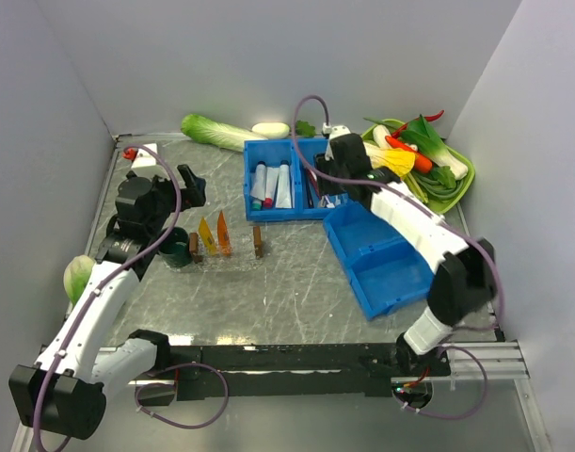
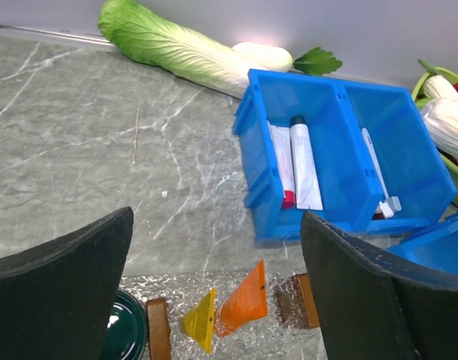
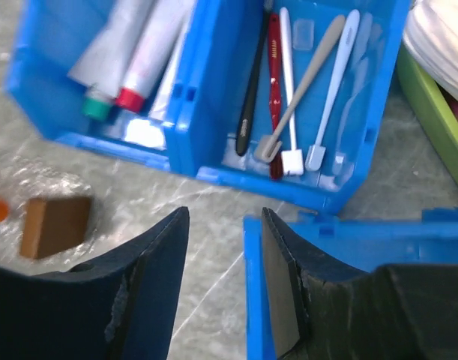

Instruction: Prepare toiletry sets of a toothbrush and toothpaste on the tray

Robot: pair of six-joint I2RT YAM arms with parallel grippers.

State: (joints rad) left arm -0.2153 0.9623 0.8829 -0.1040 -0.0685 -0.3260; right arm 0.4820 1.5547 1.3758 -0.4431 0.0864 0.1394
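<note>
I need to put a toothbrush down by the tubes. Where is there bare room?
On the tray there is one narrow gap, between the orange tube and the right brown block; its left side is crowded. Wider bare table lies between the tray, the loose blue bin and the near edge, and left of the divided bin, below the cabbage.

The right gripper [image 3: 223, 277], jaws parted and empty, hangs beside the blue bin [image 3: 206, 97]. The dark red toothbrush [image 3: 273, 75] lies in its right compartment among other brushes [image 3: 330, 82].

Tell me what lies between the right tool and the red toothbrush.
Right wrist view: bare table and the blue bin's wall separate tool from toothbrush.
</note>
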